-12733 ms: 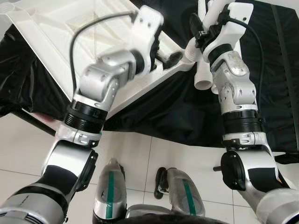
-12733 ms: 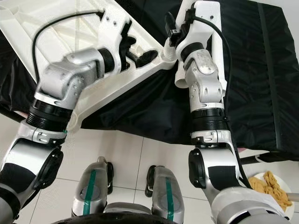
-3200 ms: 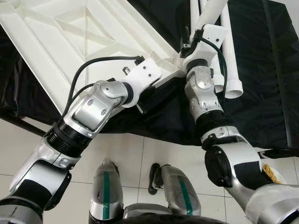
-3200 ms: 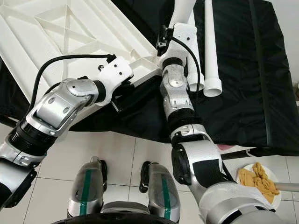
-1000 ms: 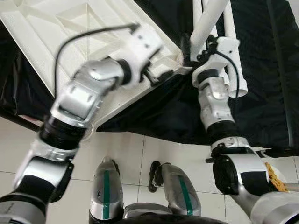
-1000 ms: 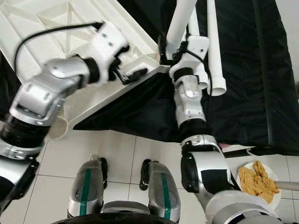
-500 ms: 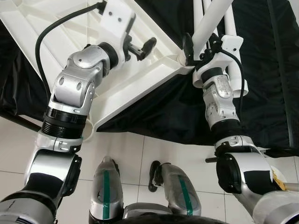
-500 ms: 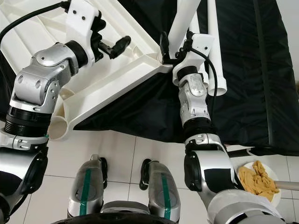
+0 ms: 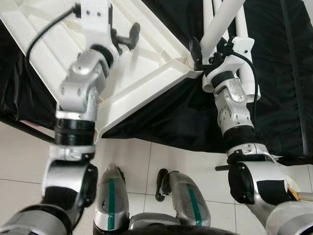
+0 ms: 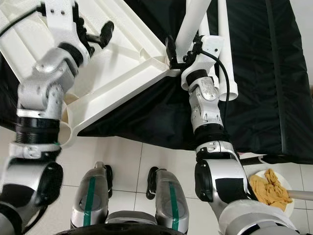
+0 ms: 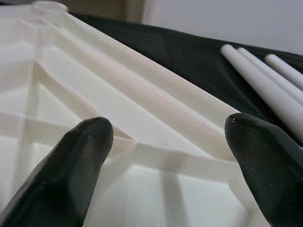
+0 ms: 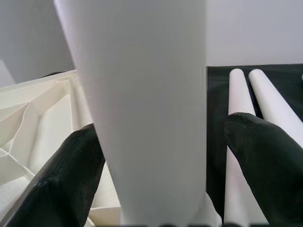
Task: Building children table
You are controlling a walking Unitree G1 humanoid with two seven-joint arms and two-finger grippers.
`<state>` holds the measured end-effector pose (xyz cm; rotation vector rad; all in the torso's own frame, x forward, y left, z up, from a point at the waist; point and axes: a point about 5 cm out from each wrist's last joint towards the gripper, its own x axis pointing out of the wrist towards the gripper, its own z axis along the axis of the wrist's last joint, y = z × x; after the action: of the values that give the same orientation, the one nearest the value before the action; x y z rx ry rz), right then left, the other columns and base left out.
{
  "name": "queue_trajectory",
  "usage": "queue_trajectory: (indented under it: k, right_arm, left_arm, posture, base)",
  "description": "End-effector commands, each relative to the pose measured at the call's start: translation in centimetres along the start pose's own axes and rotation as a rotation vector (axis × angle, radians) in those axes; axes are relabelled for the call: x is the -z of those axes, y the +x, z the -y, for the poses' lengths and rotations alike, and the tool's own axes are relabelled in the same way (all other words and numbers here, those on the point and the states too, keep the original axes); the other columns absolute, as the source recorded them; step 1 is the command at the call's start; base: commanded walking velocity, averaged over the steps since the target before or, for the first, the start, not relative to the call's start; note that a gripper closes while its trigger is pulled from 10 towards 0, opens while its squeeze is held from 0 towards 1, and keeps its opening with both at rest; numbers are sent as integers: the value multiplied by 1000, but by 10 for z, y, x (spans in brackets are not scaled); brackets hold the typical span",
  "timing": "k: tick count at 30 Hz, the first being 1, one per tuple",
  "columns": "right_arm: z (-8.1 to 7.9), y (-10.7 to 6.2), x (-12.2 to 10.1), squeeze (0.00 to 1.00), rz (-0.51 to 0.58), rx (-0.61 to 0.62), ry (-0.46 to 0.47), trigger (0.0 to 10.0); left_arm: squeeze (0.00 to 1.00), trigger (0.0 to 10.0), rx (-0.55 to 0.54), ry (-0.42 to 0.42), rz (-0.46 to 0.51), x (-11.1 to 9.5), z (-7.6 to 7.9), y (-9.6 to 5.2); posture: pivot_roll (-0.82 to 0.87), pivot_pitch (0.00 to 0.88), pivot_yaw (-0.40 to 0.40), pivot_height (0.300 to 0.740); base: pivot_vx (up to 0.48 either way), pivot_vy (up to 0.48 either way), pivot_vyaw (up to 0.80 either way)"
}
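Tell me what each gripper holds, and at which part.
Right gripper: nothing, fingers open around the white plastic tube leg, near its lower end at the tabletop corner. Left gripper: nothing, fingers open.

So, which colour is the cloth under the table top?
Black; the cloth shows best in the right eye view.

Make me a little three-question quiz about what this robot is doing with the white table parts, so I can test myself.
1. True or false: the left gripper is clamped on a table leg.
2. Which part stands between the fingers of the right gripper? A) the white leg tube B) the tabletop's rim C) the black cloth
3. Fill in: the upturned tabletop lies on a ___ cloth.

Key:
1. False: it hovers open above the tabletop's ribbed underside.
2. A: the tube stands upright at the tabletop's corner, and more tubes lie beside it.
3. Black.
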<state>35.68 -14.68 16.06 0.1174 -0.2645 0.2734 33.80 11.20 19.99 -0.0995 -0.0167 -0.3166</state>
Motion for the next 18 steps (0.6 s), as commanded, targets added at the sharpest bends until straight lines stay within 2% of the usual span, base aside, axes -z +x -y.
queue_trajectory:
  k: [1,3,7,12,18]
  right_arm:
    - [5,-5,3,0,-17,-1,-35,10000]
    - [6,-6,3,0,-17,-1,-44,10000]
    - [5,-11,2,0,-5,10,-53,10000]
    - [2,-22,7,0,-1,24,-52,10000]
    - [0,-38,12,0,23,77,-49,10000]
  left_arm:
    - [0,10000,-19,-22,49,-1,0,-1]
    - [0,10000,-22,-44,56,0,-1,-2]
    - [0,10000,-87,28,91,3,-10,-7]
    - [0,10000,-131,63,107,10,-13,-15]
    - [0,10000,-167,47,116,22,-12,-27]
  posture:
    - [114,56,-75,740]
    - [114,56,-75,740]
    - [107,55,-84,740]
    - [112,51,-85,740]
    - [117,40,-64,740]
  base:
    - [0,0,0]
    - [0,0,0]
    - [0,0,0]
    - [0,0,0]
    - [0,0,0]
